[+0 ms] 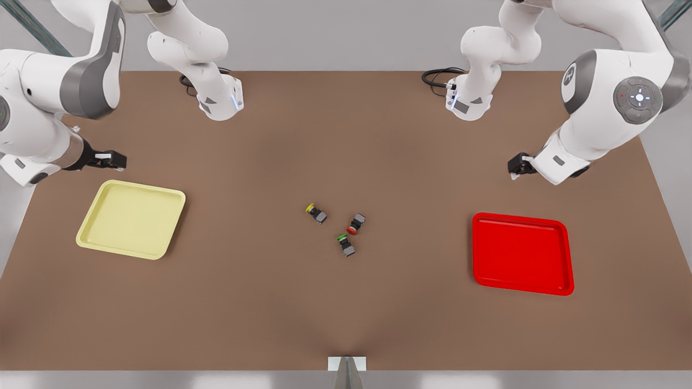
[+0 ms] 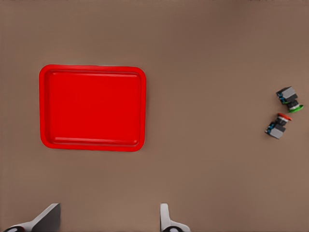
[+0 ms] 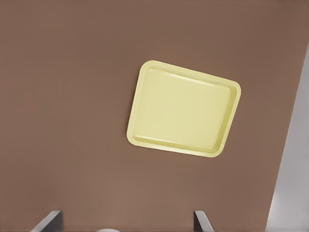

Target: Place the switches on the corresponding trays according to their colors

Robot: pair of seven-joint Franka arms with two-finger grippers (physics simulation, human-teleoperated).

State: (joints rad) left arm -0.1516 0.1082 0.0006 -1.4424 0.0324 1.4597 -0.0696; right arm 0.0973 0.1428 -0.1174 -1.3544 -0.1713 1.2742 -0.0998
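Observation:
Three tiny switches lie together at the table's middle: a yellow-capped switch (image 1: 316, 213), a red-capped switch (image 1: 356, 223) and a green-capped switch (image 1: 345, 244). The pale yellow tray (image 1: 131, 219) sits at the front view's left, the red tray (image 1: 521, 253) at its right; both hold nothing. My left gripper (image 1: 516, 165) hovers behind the red tray (image 2: 91, 107), open (image 2: 107, 222), with the green switch (image 2: 289, 99) and red switch (image 2: 278, 125) off to one side. My right gripper (image 1: 111, 159) hangs behind the yellow tray (image 3: 183, 108), open (image 3: 125, 223).
Both arm bases (image 1: 219, 100) (image 1: 469, 102) stand at the table's back edge with black cables. A small white bracket (image 1: 347, 363) sits at the front edge. The table's side edge (image 3: 289, 159) runs close to the yellow tray.

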